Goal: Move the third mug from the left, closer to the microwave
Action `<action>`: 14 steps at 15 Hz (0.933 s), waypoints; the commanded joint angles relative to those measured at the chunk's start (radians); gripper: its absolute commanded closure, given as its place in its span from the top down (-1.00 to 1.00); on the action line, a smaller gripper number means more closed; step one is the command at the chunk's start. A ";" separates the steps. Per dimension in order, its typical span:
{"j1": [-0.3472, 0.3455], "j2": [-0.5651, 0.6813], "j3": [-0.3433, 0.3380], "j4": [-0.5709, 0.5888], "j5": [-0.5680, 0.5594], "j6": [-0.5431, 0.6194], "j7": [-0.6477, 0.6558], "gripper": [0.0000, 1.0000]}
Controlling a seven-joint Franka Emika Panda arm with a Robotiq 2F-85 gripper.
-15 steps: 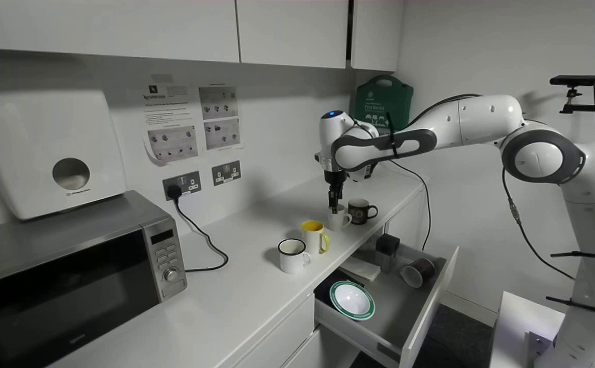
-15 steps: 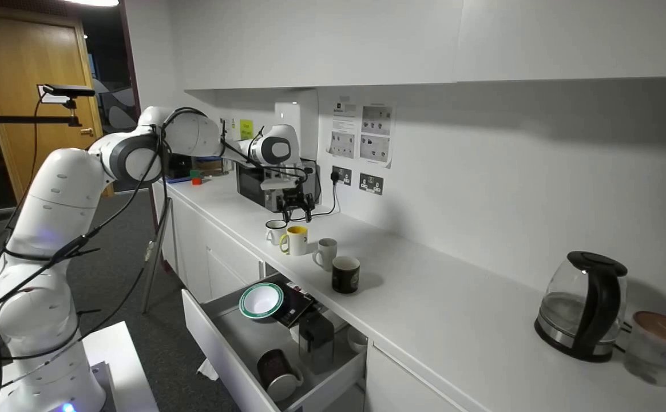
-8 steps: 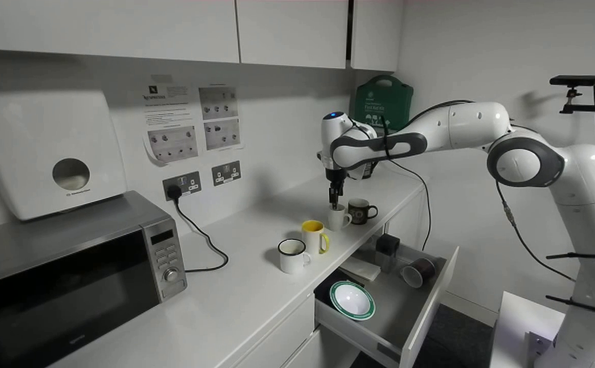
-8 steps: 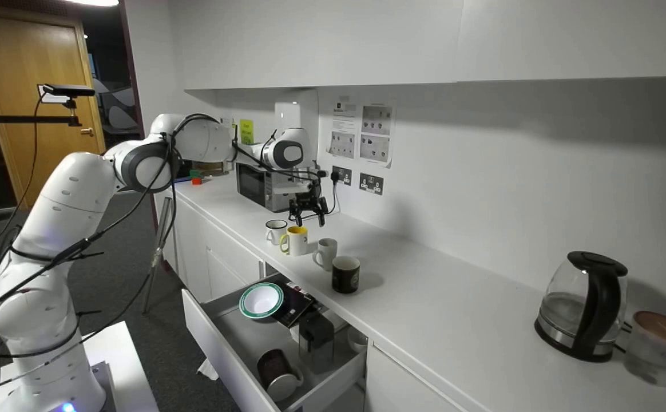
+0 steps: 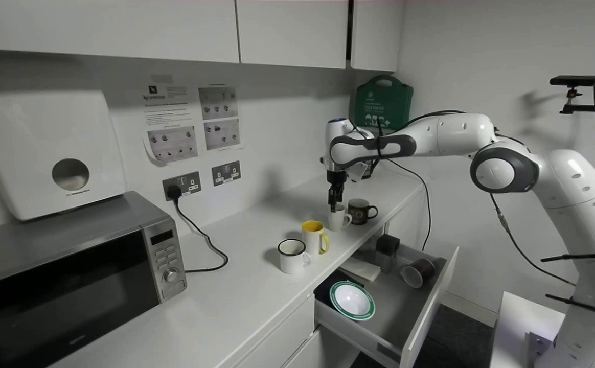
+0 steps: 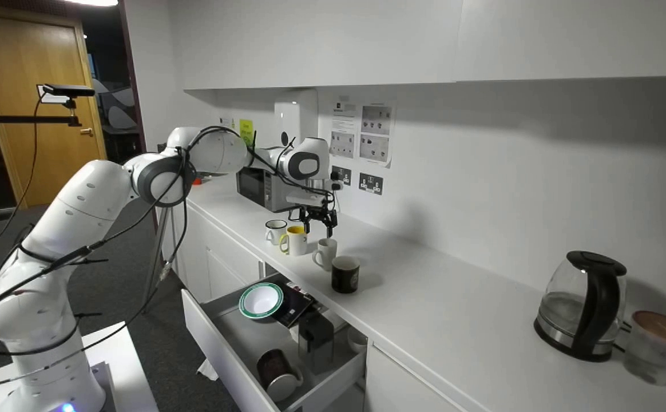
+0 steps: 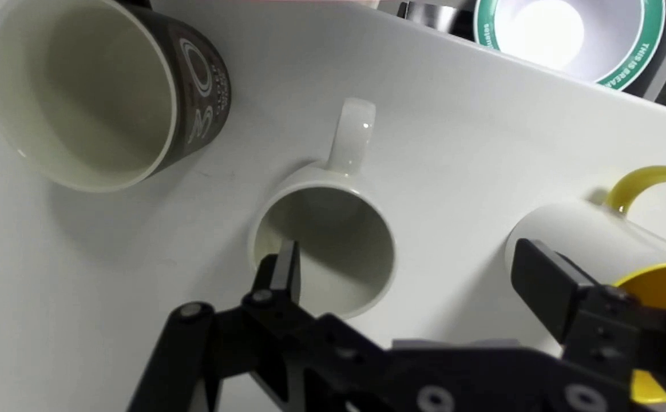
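Plain white mug (image 7: 333, 243) was sitting upright on the counter (image 6: 424, 286), gripper (image 6: 318, 232) up close by its rim with jaws wide apart. Yellow mug (image 6: 296, 244) and dark mug (image 6: 344, 277) stood either side, microwave (image 5: 72, 281) well away past the yellow one.

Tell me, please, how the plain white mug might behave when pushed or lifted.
The plain white mug is probably rigid and breakable: its glossy handle suggests ceramic. That gloss may be slippery. Upright and narrow, it might tip if pushed high.

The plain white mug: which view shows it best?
The wrist view: the plain white mug appears large, its inside visible, though the claw hides some rim. Both exterior views show it smaller, standing upright.
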 commanded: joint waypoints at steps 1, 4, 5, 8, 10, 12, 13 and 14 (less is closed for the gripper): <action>-0.030 0.073 0.025 0.119 0.059 -0.069 -0.035 1.00; -0.034 0.108 0.029 0.169 0.076 -0.092 -0.044 1.00; -0.033 0.120 0.029 0.187 0.077 -0.105 -0.045 1.00; -0.028 0.148 0.032 0.228 0.074 -0.131 -0.051 1.00; -0.027 0.168 0.036 0.254 0.074 -0.147 -0.054 1.00; -0.026 0.187 0.040 0.277 0.076 -0.160 -0.055 1.00; -0.024 0.194 0.039 0.279 0.077 -0.162 -0.057 1.00; -0.024 0.201 0.041 0.287 0.077 -0.167 -0.058 1.00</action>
